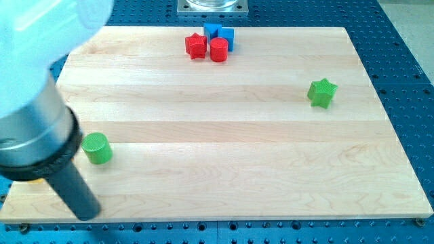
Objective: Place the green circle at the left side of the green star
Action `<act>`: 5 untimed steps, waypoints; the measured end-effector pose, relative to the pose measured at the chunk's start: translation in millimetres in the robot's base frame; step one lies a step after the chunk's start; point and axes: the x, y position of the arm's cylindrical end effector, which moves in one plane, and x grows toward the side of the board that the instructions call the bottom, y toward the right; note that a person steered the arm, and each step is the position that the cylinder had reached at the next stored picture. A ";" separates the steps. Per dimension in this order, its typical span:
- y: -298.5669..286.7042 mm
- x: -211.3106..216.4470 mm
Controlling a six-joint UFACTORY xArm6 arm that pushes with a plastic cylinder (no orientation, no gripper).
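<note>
Green circle (97, 148) sits near the board's left edge, low in the view, upright on the wood. Green star (322, 93) is well apart from it, over toward the view's right and a bit higher, with bare board on all sides of it, including its left. Between the two: only open wood. My tip (87, 215) is at the view's bottom left, close to the board's (224, 183) front edge, below and slightly left of the green circle, near it but not touching. Rod carries nothing; it has no jaws, just the bare tip on the surface. Arm body fills the upper left corner, blurred, and cuts off that corner of the board. A small yellow patch (35, 180) peeks out under the arm at the left edge; shape can't be made out. Cluster at the top edge, centre: red star (196, 45), red cylinder (218, 49), and behind them two blue blocks: blue cube (226, 37) and another blue block (212, 30), partly hidden, shape unclear. All four packed tight, touching or nearly so. Count: 2 green, 2 red, 2 blue, 1 yellow partly seen. Board lies on a blue perforated table (400, 47); a grey metal base plate (213, 7) is cut off at the view's top.
</note>
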 end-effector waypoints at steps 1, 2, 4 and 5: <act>-18.0 -25.9; -32.7 3.0; -92.6 -36.5; -91.0 -38.6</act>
